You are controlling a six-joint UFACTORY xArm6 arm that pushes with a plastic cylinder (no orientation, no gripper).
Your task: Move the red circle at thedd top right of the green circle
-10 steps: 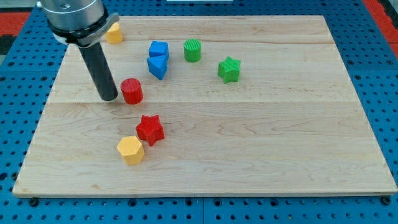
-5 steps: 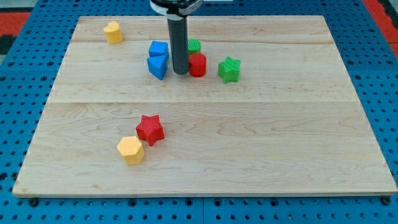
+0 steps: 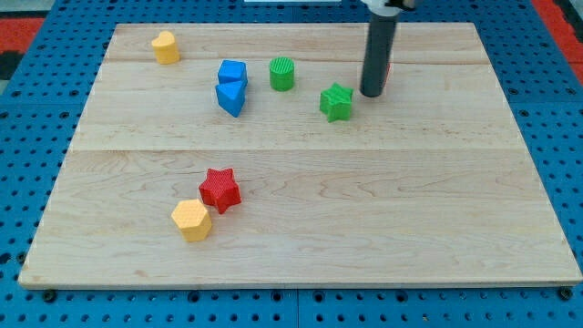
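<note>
Wooden board [image 3: 301,228]: my tip [image 3: 371,94] hides most of the red circle [image 3: 387,71], just right of the green star [image 3: 336,101].

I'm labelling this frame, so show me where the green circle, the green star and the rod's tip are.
green circle [image 3: 282,74], camera view, middle of its front side.
green star [image 3: 336,101], camera view, its top face.
my tip [image 3: 371,94], camera view, the rod's very end, right of the green star.

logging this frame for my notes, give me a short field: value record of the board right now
my tip: right of the green star, apart from it
red circle: mostly hidden behind the rod, right of the green circle
blue blocks: two, touching, left of the green circle
red star: touching yellow hexagon, lower left
yellow block: top left corner
board: wooden
</note>
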